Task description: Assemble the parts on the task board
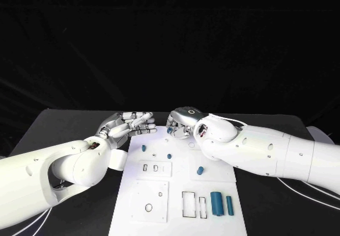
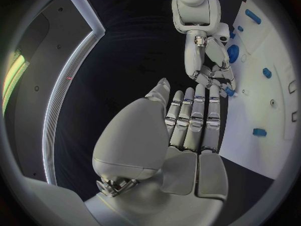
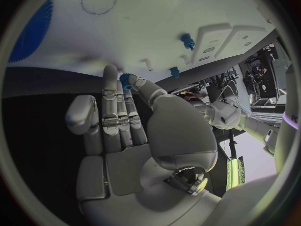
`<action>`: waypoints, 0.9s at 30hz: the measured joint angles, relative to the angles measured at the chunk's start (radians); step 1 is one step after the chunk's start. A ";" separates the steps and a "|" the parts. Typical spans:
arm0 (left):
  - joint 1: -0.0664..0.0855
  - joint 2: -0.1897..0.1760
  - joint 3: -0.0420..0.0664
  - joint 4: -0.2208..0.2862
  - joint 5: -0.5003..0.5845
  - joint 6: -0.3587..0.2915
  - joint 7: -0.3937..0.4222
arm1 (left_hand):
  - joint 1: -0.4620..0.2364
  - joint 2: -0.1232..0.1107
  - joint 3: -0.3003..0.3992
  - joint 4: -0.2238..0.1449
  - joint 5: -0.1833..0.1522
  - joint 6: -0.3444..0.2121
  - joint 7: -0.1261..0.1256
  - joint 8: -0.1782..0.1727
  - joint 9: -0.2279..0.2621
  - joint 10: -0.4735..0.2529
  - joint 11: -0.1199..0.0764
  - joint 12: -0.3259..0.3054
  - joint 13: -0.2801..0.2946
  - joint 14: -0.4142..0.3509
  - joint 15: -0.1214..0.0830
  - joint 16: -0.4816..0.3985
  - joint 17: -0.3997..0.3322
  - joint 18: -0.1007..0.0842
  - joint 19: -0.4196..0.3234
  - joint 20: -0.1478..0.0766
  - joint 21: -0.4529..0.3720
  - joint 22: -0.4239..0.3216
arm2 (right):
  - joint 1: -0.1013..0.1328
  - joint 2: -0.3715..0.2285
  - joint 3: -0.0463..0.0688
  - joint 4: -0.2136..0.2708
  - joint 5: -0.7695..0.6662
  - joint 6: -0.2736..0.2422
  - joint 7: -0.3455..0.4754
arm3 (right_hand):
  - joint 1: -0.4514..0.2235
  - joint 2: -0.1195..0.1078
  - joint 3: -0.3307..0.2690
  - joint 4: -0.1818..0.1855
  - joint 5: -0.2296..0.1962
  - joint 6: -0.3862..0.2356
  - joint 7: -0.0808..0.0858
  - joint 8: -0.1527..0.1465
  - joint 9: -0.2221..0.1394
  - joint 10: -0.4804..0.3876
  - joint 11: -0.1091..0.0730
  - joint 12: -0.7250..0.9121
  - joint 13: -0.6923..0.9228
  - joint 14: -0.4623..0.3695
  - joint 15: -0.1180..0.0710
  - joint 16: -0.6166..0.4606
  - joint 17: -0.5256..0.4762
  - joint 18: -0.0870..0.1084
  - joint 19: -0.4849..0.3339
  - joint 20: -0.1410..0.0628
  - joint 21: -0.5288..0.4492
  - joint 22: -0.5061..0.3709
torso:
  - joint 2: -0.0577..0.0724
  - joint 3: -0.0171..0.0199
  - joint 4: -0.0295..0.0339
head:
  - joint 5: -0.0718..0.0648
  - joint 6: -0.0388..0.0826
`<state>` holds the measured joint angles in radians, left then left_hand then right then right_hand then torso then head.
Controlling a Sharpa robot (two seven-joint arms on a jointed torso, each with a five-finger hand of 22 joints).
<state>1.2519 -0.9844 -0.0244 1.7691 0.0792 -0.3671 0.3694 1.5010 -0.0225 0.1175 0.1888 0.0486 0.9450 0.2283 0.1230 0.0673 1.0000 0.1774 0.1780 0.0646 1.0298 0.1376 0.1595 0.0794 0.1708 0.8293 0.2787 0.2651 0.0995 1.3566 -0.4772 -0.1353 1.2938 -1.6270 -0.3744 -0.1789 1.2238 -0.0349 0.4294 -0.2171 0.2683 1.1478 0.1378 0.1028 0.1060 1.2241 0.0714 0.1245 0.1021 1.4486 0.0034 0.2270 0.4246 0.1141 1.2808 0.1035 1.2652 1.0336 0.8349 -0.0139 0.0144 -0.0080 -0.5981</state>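
**Both hands at the far end of the task board**

The white task board (image 1: 212,182) lies in the middle of the black counter (image 1: 64,123). The right hand (image 1: 185,123) hovers over the board's far edge and pinches a small blue part (image 3: 127,80) between its thumb and a fingertip — the left wrist view shows the same piece at its fingertips. The left hand (image 1: 131,125) sits just beside the board's far left corner, fingers straight and close together, palm bare, holding nothing.

Other blue parts rest on the board: a small peg (image 1: 144,147) and another (image 1: 169,156) near the far end, an oval piece (image 1: 200,170) toward the middle, and two upright-lying cylinders — a thick one (image 1: 216,203) and a thin one (image 1: 229,205) — side by side at the near end, next to rectangular slots.
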 measured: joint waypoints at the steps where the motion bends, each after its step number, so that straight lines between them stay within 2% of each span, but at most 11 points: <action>1: 0.000 0.000 0.000 -0.001 0.000 0.000 0.000 | 0.000 0.000 0.000 0.000 0.000 0.000 0.000 0.000 0.000 0.000 0.000 0.000 0.000 0.000 0.000 0.000 0.000 0.000 0.000 0.000 0.000 0.000 | 0.000 0.001 0.000 -0.001 0.000 0.002 0.000 | 0.000 0.000 0.001 0.001 0.000 0.000 0.000 0.000 0.000 0.000 0.000 0.000 0.001 0.000 0.000 0.000 0.000 0.000 0.000 0.000 0.000 0.000 | 0.001 -0.0002 0.0006 | 0.000 0.000; 14: 0.002 0.001 0.001 -0.013 0.000 0.000 0.001 | 0.000 0.000 0.000 0.000 0.000 0.000 0.000 0.000 0.000 0.000 0.000 0.000 0.000 0.000 0.000 0.000 0.000 0.000 0.000 0.000 0.000 -0.001 | -0.004 0.005 0.000 -0.010 0.002 0.019 -0.001 | -0.005 -0.005 0.004 0.004 -0.004 -0.003 0.003 -0.004 0.001 0.001 0.002 0.000 0.001 0.000 0.000 -0.004 0.004 0.001 -0.006 0.002 0.000 -0.007 | 0.005 -0.0015 0.0048 | -0.004 -0.003; 16: 0.002 0.001 0.001 -0.013 0.000 0.000 0.001 | 0.000 0.000 0.000 0.000 0.000 0.000 0.000 0.000 0.000 0.000 0.000 0.000 0.000 0.000 0.000 0.000 0.000 0.000 0.000 0.000 0.000 -0.001 | -0.005 0.006 0.000 -0.012 0.002 0.021 -0.001 | -0.012 -0.011 0.009 0.009 -0.004 -0.023 0.011 -0.008 0.002 -0.016 0.010 -0.007 0.001 0.000 0.000 -0.004 0.007 0.001 -0.020 0.006 -0.005 -0.020 | 0.005 -0.0016 0.0054 | -0.004 -0.003; 18: 0.002 0.001 0.001 -0.013 0.000 0.000 0.001 | 0.000 0.000 0.000 0.000 0.000 0.000 0.000 0.000 0.000 0.000 0.000 0.000 0.000 0.000 0.000 0.000 0.000 0.000 0.000 0.000 0.000 -0.001 | -0.007 0.006 -0.001 -0.015 0.002 0.022 -0.001 | -0.023 -0.023 0.008 0.017 -0.017 -0.056 0.023 -0.028 -0.003 -0.064 0.021 -0.032 -0.009 0.001 0.002 -0.004 0.010 0.001 -0.037 0.010 -0.021 -0.041 | 0.005 -0.0015 0.0058 | -0.004 -0.003; 20: 0.002 0.001 0.001 -0.014 0.000 0.000 0.001 | 0.000 0.000 0.000 0.000 0.000 0.000 0.000 0.000 0.000 0.000 0.000 0.000 0.000 0.000 0.000 0.000 0.000 0.000 0.000 0.000 0.000 -0.001 | -0.008 0.006 -0.001 -0.015 0.002 0.022 -0.001 | -0.027 -0.045 0.002 0.025 -0.039 -0.108 0.035 -0.039 -0.018 -0.115 0.034 -0.052 -0.025 0.003 0.015 -0.008 0.014 0.001 -0.057 0.017 -0.040 -0.068 | 0.005 -0.0017 0.0064 | -0.004 -0.003; 22: 0.002 0.000 0.001 -0.014 0.000 0.000 0.001 | 0.000 0.000 0.000 0.000 0.000 0.000 0.000 0.000 0.000 0.000 0.000 0.000 0.000 0.000 0.000 0.000 0.000 0.000 0.000 0.000 0.000 -0.001 | -0.008 0.003 -0.001 -0.011 0.003 0.018 -0.001 | -0.022 -0.060 -0.011 0.027 -0.044 -0.150 0.035 -0.040 -0.028 -0.149 0.039 -0.055 -0.032 0.003 0.015 -0.012 0.018 0.001 -0.068 0.025 -0.055 -0.087 | 0.006 -0.0018 0.0067 | -0.004 -0.002; 27: 0.002 0.000 0.001 -0.019 0.000 0.000 0.001 | 0.000 0.000 0.000 0.000 0.000 0.000 0.000 0.000 0.000 0.000 0.000 0.000 0.000 0.000 0.000 0.000 0.000 0.000 0.000 0.000 0.000 -0.001 | -0.007 -0.018 -0.001 0.015 0.003 0.002 -0.002 | -0.023 -0.063 -0.016 0.028 -0.044 -0.159 0.034 -0.040 -0.030 -0.159 0.042 -0.055 -0.033 0.003 0.015 -0.012 0.020 0.001 -0.068 0.025 -0.057 -0.090 | 0.006 -0.0016 0.0072 | -0.004 0.000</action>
<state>1.2536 -0.9844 -0.0237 1.7500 0.0792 -0.3674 0.3707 1.5010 -0.0224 0.1175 0.1888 0.0486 0.9449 0.2282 0.1230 0.0674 1.0000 0.1774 0.1780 0.0646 1.0298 0.1376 0.1595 0.0795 0.1708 0.8293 0.2787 0.2652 0.0987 1.3494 -0.4951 -0.1360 1.3088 -1.6243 -0.3728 -0.1813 1.2006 -0.0979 0.4138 -0.1887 0.2242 0.9892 0.1718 0.0632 0.0759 1.0655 0.1136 0.0694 0.0692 1.4520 0.0180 0.2155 0.4450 0.1150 1.2125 0.1286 1.2081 0.9439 0.8407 -0.0155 0.0216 -0.0122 -0.5979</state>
